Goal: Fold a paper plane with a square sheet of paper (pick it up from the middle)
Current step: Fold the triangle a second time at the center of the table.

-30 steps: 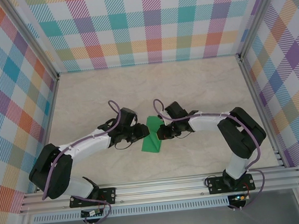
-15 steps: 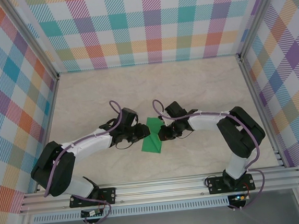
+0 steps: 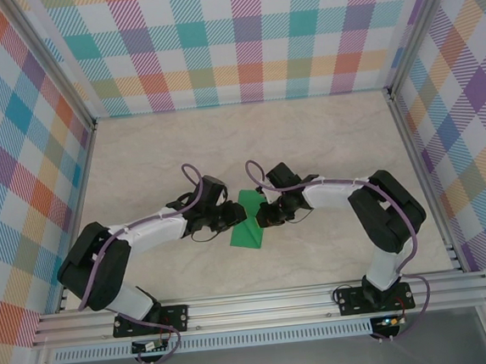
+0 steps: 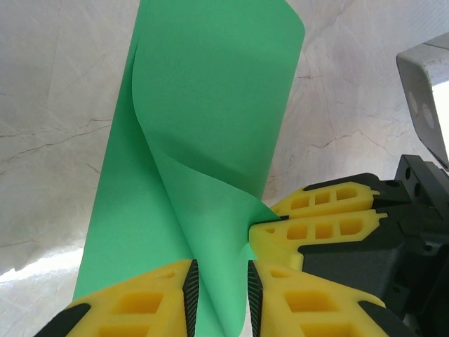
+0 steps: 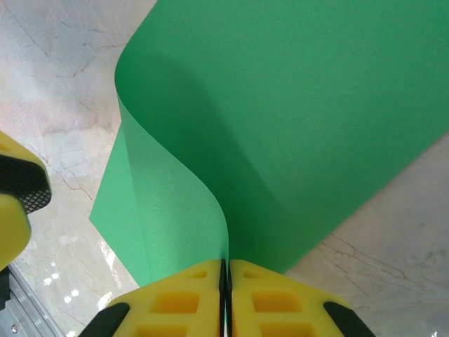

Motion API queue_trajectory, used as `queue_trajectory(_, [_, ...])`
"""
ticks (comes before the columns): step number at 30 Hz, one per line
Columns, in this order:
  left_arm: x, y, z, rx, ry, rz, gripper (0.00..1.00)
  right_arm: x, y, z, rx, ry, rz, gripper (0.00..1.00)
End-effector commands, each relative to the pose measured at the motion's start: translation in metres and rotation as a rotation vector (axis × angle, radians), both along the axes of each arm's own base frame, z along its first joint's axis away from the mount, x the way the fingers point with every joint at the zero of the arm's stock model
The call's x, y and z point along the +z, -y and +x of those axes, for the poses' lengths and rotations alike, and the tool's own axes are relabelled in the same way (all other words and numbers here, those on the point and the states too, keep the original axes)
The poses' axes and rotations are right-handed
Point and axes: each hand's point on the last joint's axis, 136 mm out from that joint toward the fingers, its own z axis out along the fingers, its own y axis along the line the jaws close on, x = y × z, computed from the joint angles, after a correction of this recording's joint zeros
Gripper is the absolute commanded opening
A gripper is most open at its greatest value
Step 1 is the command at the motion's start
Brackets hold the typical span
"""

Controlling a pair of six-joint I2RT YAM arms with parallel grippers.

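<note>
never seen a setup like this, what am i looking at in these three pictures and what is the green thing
This is a robot with two arms, a left arm and a right arm, bolted at the near edge of a pale marble-look table inside a booth with checked walls. The wide picture comes from a fixed camera above and behind the arms. The other two come from small cameras on the wrists, each looking past that arm's own yellow fingers. The green thing is a sheet of paper, curling upward between the two arms. The right arm's fingers are shut on one edge of it. The left arm's fingers stand slightly apart above the paper with nothing between them.
</note>
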Motion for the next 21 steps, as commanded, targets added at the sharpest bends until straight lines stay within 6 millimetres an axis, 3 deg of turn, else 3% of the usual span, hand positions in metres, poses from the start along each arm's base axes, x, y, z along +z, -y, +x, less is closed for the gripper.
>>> queue_trajectory(1, [0.004, 0.011, 0.002, -0.011, 0.008, -0.038, 0.27, 0.004, 0.0, 0.002, 0.02, 0.013, -0.001, 0.11])
queue_trajectory(21, [-0.022, 0.017, 0.015, 0.006, -0.019, 0.002, 0.24, 0.025, -0.008, -0.001, -0.006, 0.005, 0.101, 0.21])
